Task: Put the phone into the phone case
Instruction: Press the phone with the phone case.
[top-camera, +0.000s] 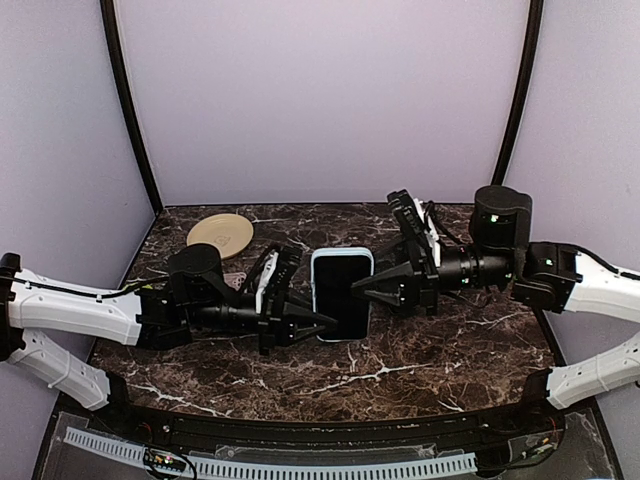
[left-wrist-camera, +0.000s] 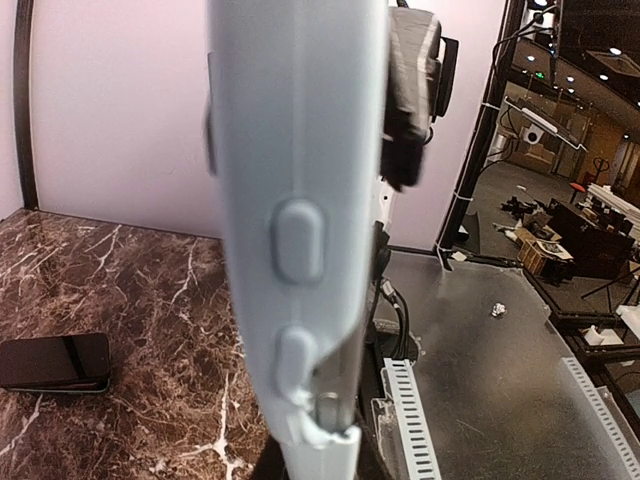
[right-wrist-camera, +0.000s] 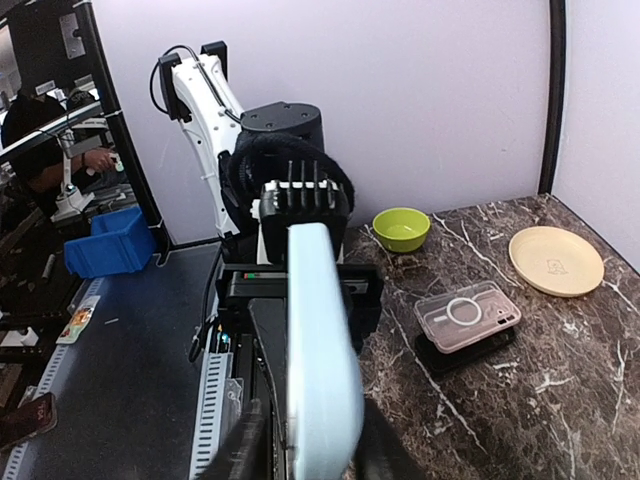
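A phone with a dark screen sits in a pale blue phone case and is held above the marble table between both arms. My left gripper is shut on its near left corner. In the left wrist view the case's side with two buttons fills the middle, and the phone's metal edge shows where the case corner stands off. My right gripper straddles the right edge. In the right wrist view its fingers flank the case, with a gap on the left side.
A tan plate lies at the back left. The right wrist view shows a green bowl and a clear case lying on a black phone. Another black phone lies on the marble in the left wrist view.
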